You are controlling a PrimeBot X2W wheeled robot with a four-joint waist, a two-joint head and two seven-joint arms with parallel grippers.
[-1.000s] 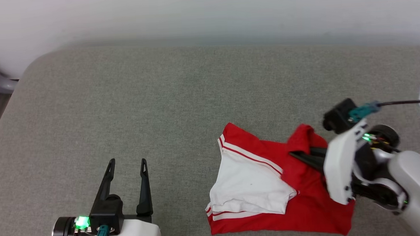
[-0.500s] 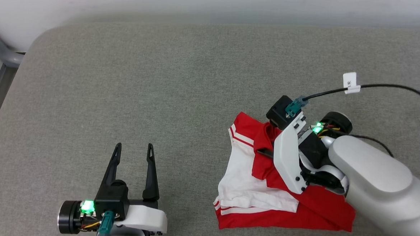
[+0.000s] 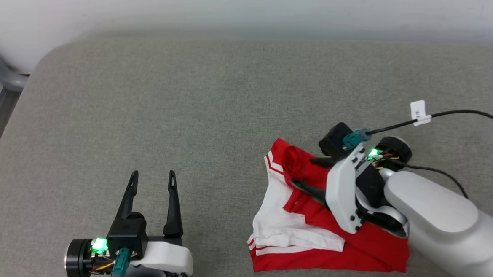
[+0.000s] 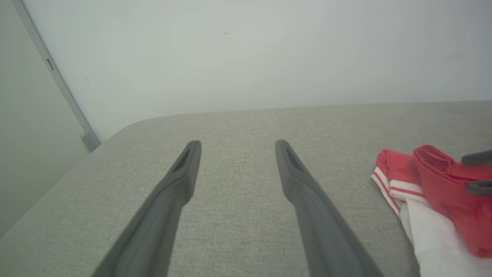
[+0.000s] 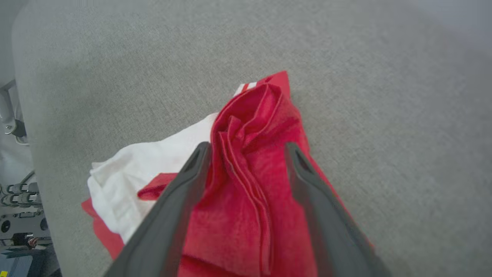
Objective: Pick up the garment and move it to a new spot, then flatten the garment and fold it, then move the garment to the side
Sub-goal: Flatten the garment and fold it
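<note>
Garment (image 3: 293, 233): red with a white sleeve, crumpled, lying on the grey surface (image 3: 185, 95) at 4 o'clock in the head view.
Right gripper (image 3: 304, 171): over the garment's far edge, fingers pointing to 10 o'clock; jaws wide apart, straddling a bunched ridge of red cloth without clamping it.
Left gripper (image 3: 153, 174): at 7 o'clock, fingers pointing to 12; jaws wide apart, nothing between them; garment at its 3 o'clock, well apart.
Cable (image 3: 460, 112): black, white tag, runs from the right wrist toward 3 o'clock.
</note>
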